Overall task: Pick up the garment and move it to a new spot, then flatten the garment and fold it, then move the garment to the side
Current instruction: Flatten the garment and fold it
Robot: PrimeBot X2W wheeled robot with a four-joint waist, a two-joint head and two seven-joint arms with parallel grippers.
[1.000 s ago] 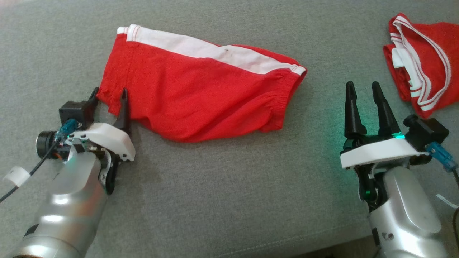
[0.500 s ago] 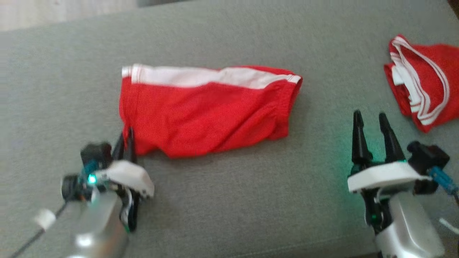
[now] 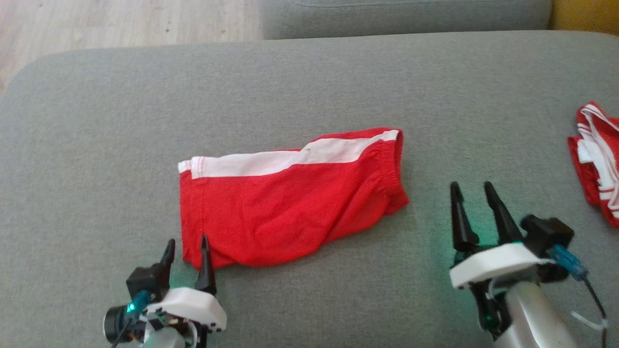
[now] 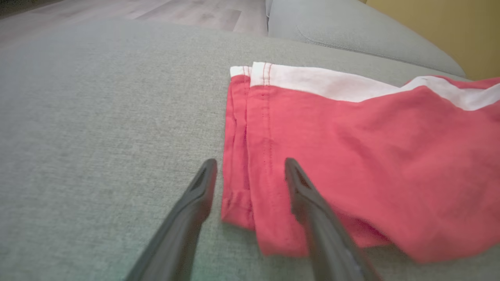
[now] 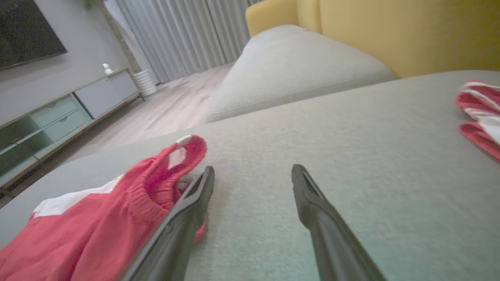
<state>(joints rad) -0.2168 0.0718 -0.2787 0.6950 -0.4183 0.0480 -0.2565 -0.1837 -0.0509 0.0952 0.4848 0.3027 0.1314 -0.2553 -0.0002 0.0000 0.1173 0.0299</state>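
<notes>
1. Red shorts (image 3: 290, 198) lie near the middle of the grey sofa cushion (image 3: 309, 87). Long axis runs left to right: leg hem at the left, elastic waistband at the right.
2. Left hand (image 3: 187, 240): fingers spread wide, holding nothing. The near hem corner lies between them.
3. Right hand (image 3: 471, 185): spread wide, empty, just right of the waistband end.
4. Judgement: the left hand is nearer, and closing in place would likely catch the hem corner. The right hand needs a short reach leftward.
5. Second red garment (image 3: 597, 159) sits well apart, far right.

Garment (image 3: 290, 212) is seen as soft matt cloth, sofa seat (image 3: 309, 87) as coarse matt grey weave, floor (image 3: 121, 21) as smooth pale wood-grain planks.
</notes>
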